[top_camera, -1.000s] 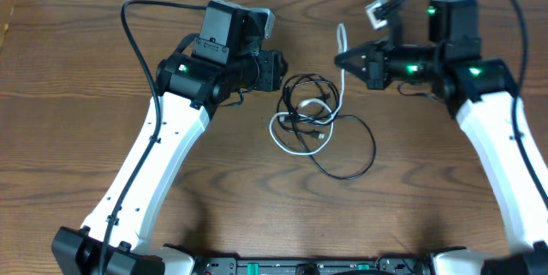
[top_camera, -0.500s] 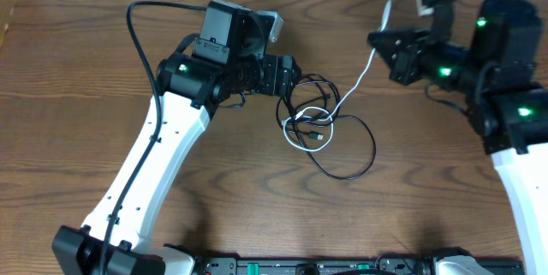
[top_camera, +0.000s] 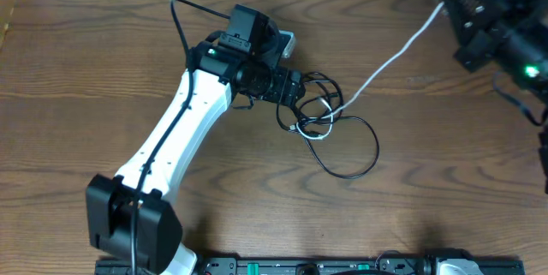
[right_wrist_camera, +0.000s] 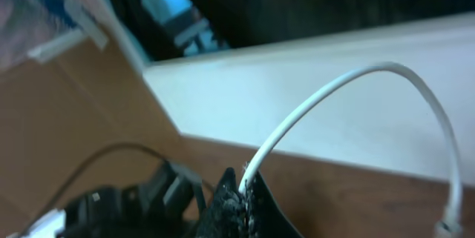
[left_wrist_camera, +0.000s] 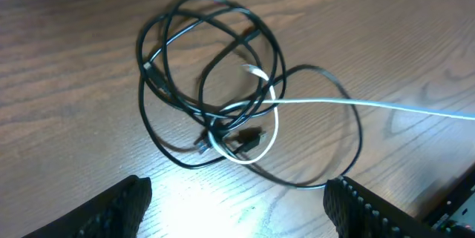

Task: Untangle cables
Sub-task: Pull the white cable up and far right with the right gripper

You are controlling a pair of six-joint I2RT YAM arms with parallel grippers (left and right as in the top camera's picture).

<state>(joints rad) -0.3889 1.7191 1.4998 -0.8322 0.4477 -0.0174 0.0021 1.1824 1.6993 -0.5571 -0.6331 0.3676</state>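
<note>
Nearest us on the brown wooden table (top_camera: 77, 95) lies the widest loop of the thin black cables (left_wrist_camera: 208, 119), a loose oval bulging toward the near right. Just beyond it, around mid-table, the rest of the black cord is coiled in several overlapping rings, with small plug ends gathered at the knot where the strands cross. The thin white cable (left_wrist_camera: 371, 106) curls in a short hook through that same knot, then leaves it as one taut straight line, its long axis pointing diagonally away to the far right. The left gripper (left_wrist_camera: 237, 190) sits just to the left of the coil, its jaws spread wide with nothing between them, the tangle lying ahead of the fingers on the wood. At the far right corner, lifted off the table, the right gripper (right_wrist_camera: 241, 190) has its jaws pinched together on the white cable, whose free end arcs up over the fingers and down to the right.
</note>
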